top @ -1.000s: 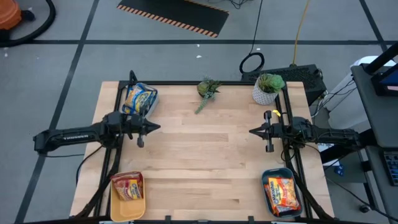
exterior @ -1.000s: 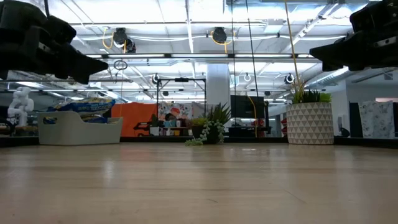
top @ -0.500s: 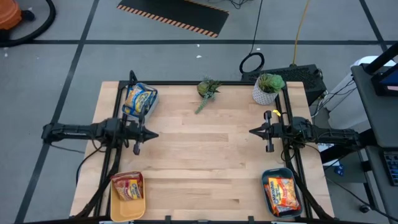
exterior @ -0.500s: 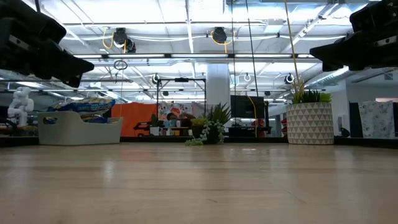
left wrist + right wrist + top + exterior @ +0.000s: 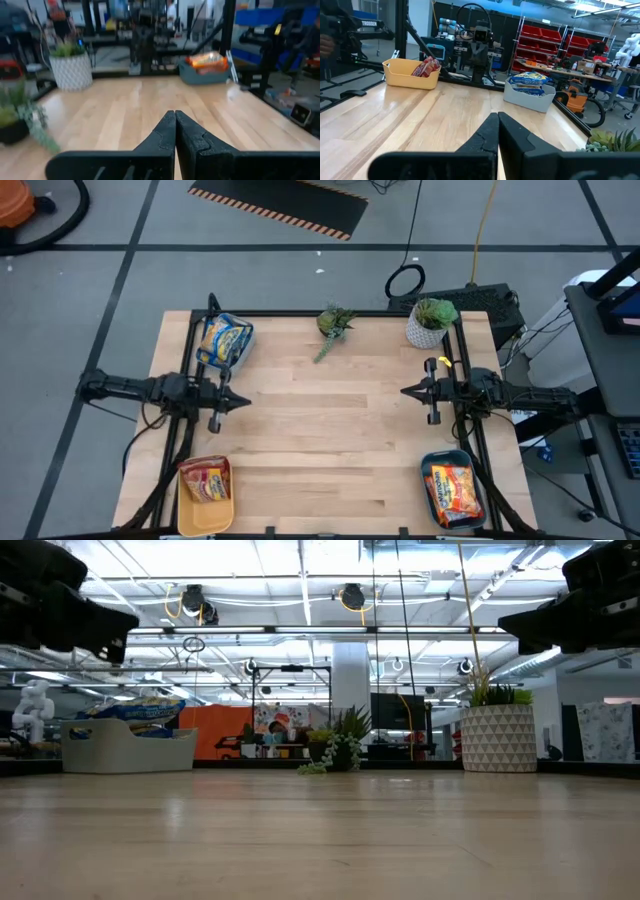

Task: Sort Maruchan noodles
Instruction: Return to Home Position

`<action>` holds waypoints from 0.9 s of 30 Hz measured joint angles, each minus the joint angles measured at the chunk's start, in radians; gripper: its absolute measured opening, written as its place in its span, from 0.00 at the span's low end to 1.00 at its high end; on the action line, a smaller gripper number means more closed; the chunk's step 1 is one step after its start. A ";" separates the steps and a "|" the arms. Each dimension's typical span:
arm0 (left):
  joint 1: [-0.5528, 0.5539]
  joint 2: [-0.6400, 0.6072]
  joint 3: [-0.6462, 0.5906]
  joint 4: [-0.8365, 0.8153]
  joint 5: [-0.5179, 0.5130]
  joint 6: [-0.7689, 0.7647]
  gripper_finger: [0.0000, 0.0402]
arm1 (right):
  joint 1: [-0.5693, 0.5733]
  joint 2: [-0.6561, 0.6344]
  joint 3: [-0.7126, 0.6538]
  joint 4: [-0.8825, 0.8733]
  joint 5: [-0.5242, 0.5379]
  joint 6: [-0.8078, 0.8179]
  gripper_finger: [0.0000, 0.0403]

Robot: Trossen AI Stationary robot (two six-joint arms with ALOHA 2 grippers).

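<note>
The left gripper hangs over the left side of the pale wooden table and points at the middle. Its two dark fingers are pressed tight together, with nothing between them. The right gripper hangs over the right side and points back at the left one, well apart from it. Its fingers are pressed tight together too and hold nothing.

The noodle packets all lie in bins. The crinkly blue-and-yellow plastic noodle packets are piled in the grey plastic bin. That bin sits near the left fingers, on their far-edge side. The red-and-yellow noodle packets lie in the yellow plastic bin, on the other side of the left fingers, at the near corner. The orange noodle packets lie in the teal plastic bin, near the right fingers, at the near corner on that side. I cannot tell how many packets each bin holds.

A green plant in a white patterned pot stands near the right fingers, on their far-edge side. A small leafy green plant stands at the far edge, about midway between the two sets of fingers.
</note>
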 joint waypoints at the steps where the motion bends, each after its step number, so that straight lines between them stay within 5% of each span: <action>1: 0.000 -0.021 0.000 0.000 -0.001 0.011 0.00 | 0.000 0.000 0.000 0.000 0.000 0.000 0.00; 17: 0.005 -0.042 0.002 -0.003 -0.022 0.165 0.03 | 0.000 0.000 0.000 0.000 0.000 0.000 0.00; 27: 0.005 -0.042 0.001 0.006 -0.026 0.128 0.04 | 0.000 0.000 0.000 0.000 0.000 0.000 0.00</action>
